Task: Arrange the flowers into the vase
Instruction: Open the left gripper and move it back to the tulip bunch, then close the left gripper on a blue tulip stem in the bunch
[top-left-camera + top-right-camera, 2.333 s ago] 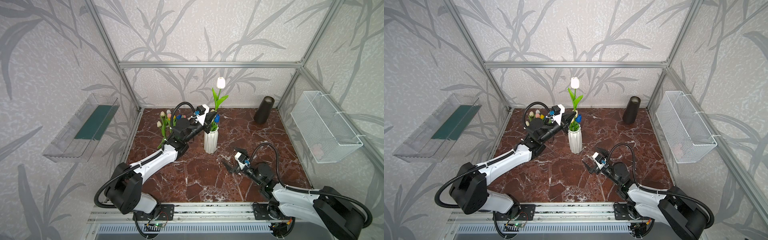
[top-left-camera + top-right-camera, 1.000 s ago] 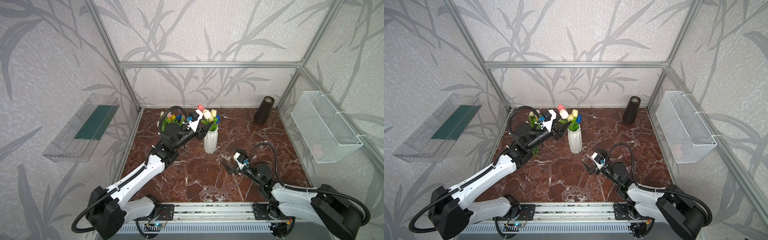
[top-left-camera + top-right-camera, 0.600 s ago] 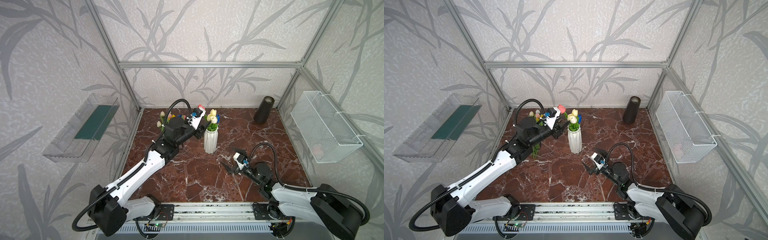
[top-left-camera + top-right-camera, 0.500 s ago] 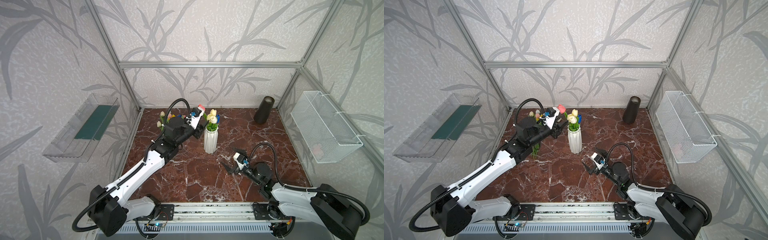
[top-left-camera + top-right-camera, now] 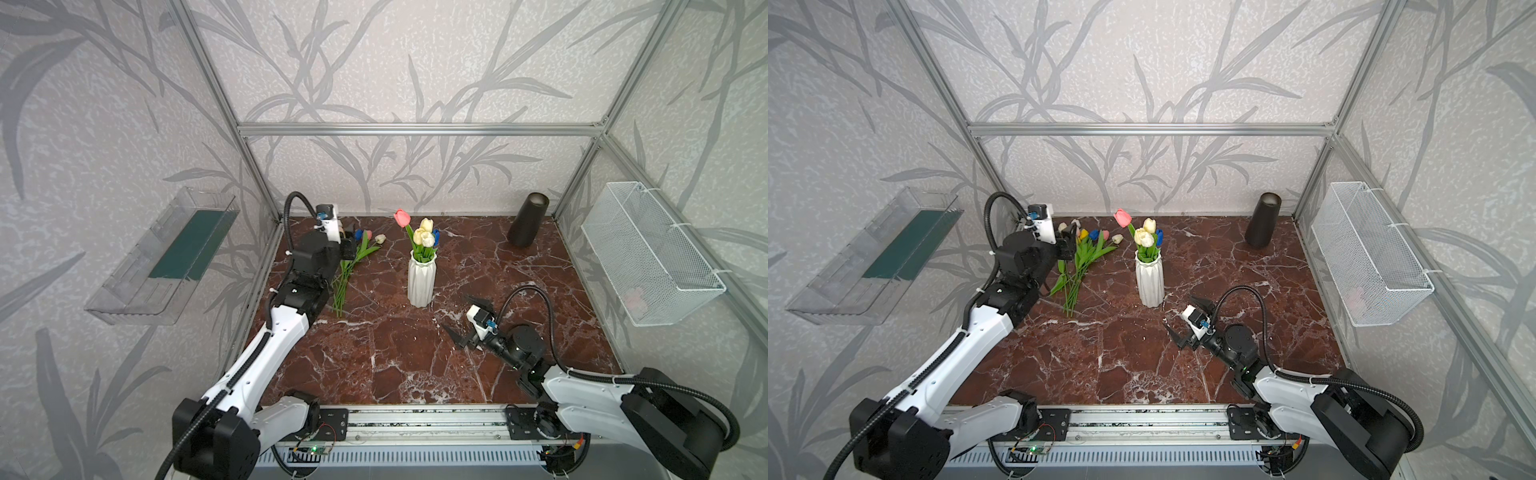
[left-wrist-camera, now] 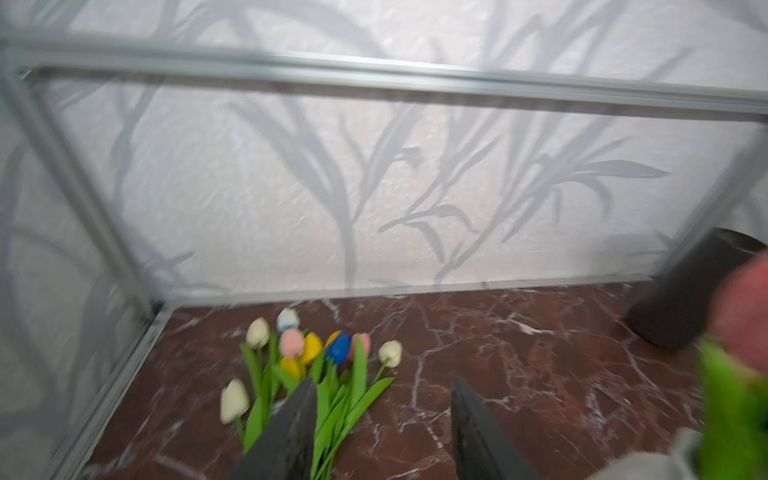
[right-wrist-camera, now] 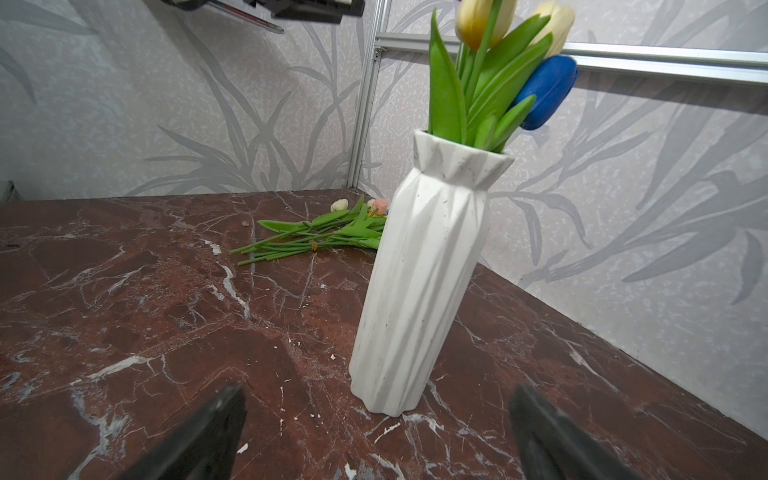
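Both top views are bright and evenly lit, and sharp across the frame. Only faint, soft shadows sit beside the white vase at centre and the black cylinder at upper right. Motion blur smears the left wrist view, leaving the loose tulip heads and the close pink tulip soft. The right wrist view is crisp, with a pale sheen on the marble floor.

Both top views look down from the front over the whole table. The right wrist camera faces the vase closely from table height; the left overlooks the loose tulips, which every view shares.
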